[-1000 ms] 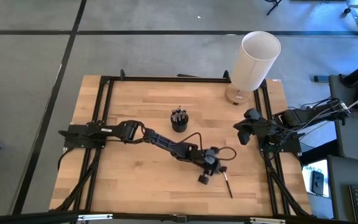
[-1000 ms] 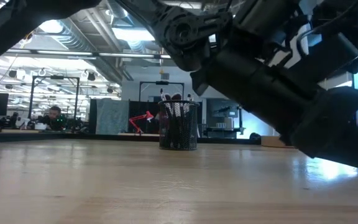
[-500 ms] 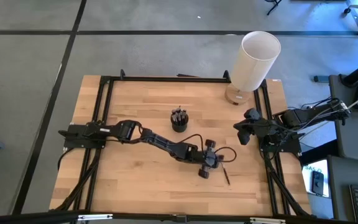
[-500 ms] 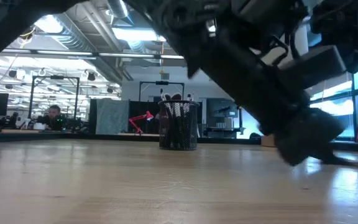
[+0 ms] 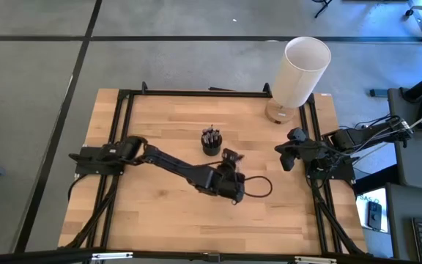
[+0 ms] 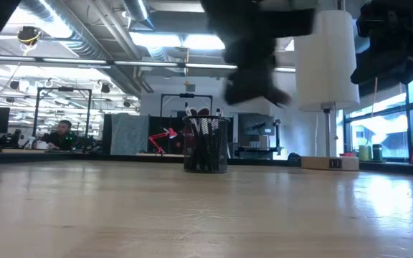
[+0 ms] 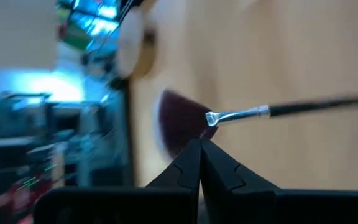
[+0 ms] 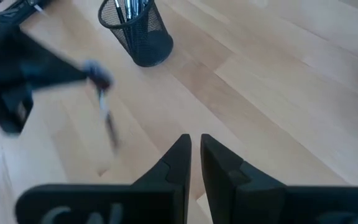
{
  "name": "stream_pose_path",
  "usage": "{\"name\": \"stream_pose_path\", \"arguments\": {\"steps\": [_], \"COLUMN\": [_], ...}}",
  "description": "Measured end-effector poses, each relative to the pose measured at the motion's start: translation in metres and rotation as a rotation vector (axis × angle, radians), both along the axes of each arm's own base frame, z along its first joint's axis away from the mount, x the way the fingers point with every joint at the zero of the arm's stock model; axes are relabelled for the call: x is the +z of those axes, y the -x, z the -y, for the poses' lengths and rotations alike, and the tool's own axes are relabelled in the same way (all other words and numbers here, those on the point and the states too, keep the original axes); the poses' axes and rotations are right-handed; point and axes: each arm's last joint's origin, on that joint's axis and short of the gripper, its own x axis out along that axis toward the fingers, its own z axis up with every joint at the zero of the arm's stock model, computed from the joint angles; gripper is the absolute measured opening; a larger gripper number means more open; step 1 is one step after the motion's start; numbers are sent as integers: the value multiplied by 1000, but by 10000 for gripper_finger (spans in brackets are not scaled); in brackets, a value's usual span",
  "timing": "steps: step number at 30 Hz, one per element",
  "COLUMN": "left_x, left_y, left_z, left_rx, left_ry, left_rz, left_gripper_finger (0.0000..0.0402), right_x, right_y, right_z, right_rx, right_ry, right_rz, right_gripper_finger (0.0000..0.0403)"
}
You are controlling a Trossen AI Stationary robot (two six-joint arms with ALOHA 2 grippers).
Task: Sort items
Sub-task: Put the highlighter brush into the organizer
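I am clamping my left gripper (image 7: 201,144) on the fan brush (image 7: 229,117) above the table (image 5: 160,220) near the black mesh cup (image 5: 211,142), while my right gripper (image 8: 194,144) is waiting, fingers nearly together.

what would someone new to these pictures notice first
Probably the tall white cylinder standing at the table's far right corner, towering over everything else. Next, the left arm stretched across the wooden table, its left gripper shut on a fan brush with a reddish-purple head, lifted off the wood. Near the table's middle stands a black mesh cup already holding several brushes, while the right gripper waits at the right edge.
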Motion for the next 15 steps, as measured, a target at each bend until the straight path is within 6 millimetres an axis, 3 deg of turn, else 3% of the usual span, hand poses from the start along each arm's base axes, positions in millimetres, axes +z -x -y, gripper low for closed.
{"name": "stream_pose_path", "arguments": {"steps": [4, 15], "left_x": [22, 89], "left_y": [14, 37], "left_z": [-13, -62], "left_rx": [63, 237], "left_ry": [-91, -203], "left_rz": [-41, 65], "left_gripper_finger": [2, 2], "right_x": [1, 1], "right_y": [-1, -1], "right_z": [0, 0], "right_rx": [0, 0], "right_ry": [-4, 5], "right_rz": [12, 14], "right_gripper_finger": [37, 37]}}
